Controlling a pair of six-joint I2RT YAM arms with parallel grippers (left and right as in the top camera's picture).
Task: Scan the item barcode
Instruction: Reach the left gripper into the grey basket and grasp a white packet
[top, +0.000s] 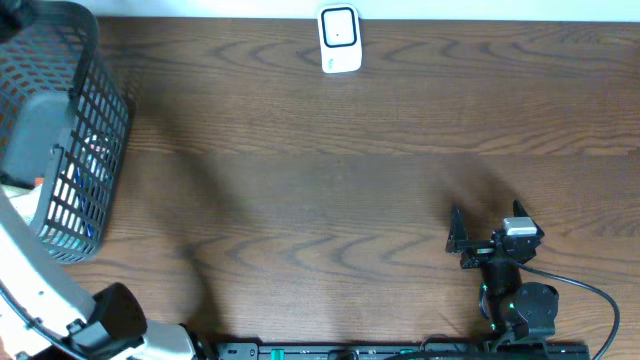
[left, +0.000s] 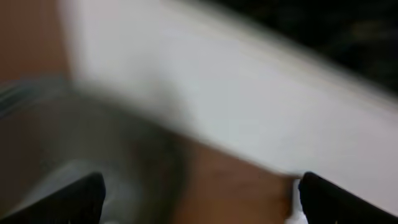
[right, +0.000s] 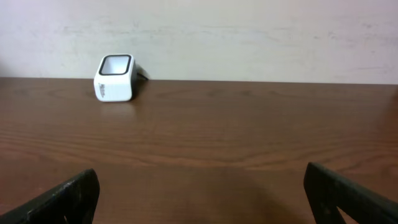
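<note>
Left wrist view: you are getting only blur here, pale grey and white surfaces over brown. The left gripper (left: 200, 194) is showing both dark fingertips at the bottom corners, spread wide with nothing between them.
Right wrist view: your right gripper (right: 199, 183) is hovering low over the table (right: 249, 137), fingers likewise spread wide and carrying nothing.
Step in hand: by my judgement you are reaching for the item (top: 40, 135). Nothing is being held and no scan is happening yet.
Item: it is probably among the small things at the near end of the black mesh basket (top: 95, 120) at the left edge of the overhead frame. You cannot tell which face is carrying the barcode.
Next move: you are going to need the left fingers closing on the item, lifting it clear of the basket wall, then turning its barcode towards the scanner window.
Scanner: the white scanner (top: 339, 40) is standing at the top centre of the overhead frame, well apart from basket and arms.
Writing: small dark lettering is showing on the scanner's front in the right wrist view, too small to read. No barcode is showing anywhere.
</note>
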